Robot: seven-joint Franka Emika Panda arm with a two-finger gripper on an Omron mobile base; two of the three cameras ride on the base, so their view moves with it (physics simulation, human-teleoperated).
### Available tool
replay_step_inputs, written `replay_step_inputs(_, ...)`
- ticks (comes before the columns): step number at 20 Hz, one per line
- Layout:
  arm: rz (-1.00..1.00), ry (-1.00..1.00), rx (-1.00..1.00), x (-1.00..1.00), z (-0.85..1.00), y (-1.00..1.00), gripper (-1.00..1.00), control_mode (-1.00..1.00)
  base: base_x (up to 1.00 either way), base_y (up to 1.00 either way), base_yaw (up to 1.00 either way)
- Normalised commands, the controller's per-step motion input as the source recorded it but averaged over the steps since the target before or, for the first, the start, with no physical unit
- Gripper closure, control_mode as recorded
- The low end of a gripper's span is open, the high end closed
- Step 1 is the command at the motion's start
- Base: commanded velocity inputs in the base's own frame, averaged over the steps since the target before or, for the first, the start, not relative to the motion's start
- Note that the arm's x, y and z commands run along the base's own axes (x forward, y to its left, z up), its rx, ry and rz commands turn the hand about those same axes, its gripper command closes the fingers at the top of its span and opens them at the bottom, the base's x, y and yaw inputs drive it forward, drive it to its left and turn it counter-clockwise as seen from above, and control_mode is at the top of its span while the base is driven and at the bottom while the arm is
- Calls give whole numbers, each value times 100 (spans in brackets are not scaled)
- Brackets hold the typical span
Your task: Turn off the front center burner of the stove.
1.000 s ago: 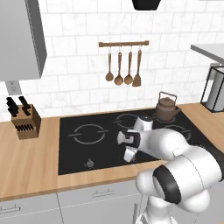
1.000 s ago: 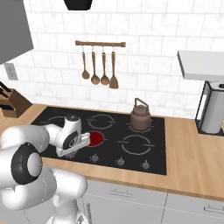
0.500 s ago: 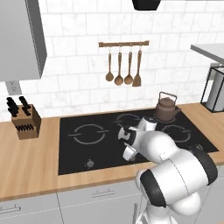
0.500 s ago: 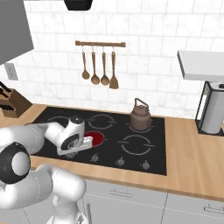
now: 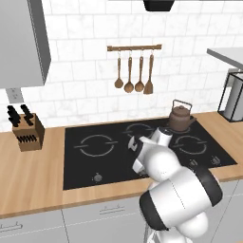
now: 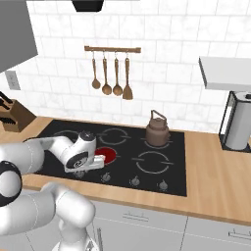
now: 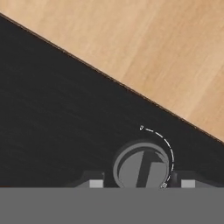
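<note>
The stove (image 6: 166,169) is a wide black glass cooktop (image 5: 109,163) set in a wooden counter. Its front center burner (image 6: 109,154) glows red, and my hand covers its left part. My gripper (image 6: 81,169) points down at the front row of knobs, just left of a free knob (image 6: 105,177). In the hand view, a round grey knob (image 7: 142,168) with a dashed dial arc sits between my gripper (image 7: 142,183); both fingertips (image 7: 96,183) stand apart from its sides, so the gripper is open. The white hand (image 5: 138,159) hangs low over the cooktop's front.
A brown kettle (image 6: 157,131) stands on the back right zone. Knife block (image 5: 27,133) at the left on the counter. Wooden utensils hang on a rail (image 5: 134,47). A paper towel roll (image 6: 240,125) stands at the right. More knobs (image 6: 133,181) run along the front edge.
The hand has sunk slightly toward the knob row at the cooktop's front. The burner stays red.
</note>
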Motion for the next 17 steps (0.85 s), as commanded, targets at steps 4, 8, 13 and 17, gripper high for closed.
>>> replay_step_inputs(4, -89, 0, 8, 6, 0, 0, 100, -100, 0, 0, 0)
replay_step_inputs(8, -94, 0, 8, 12, 0, 1, 100, -100, 0, 0, 0)
replay_step_inputs(13, -97, 0, 6, 8, 0, 3, 100, -100, 0, 0, 0)
replay_step_inputs(17, -82, 7, 4, 2, -16, -7, 100, -100, 0, 0, 0)
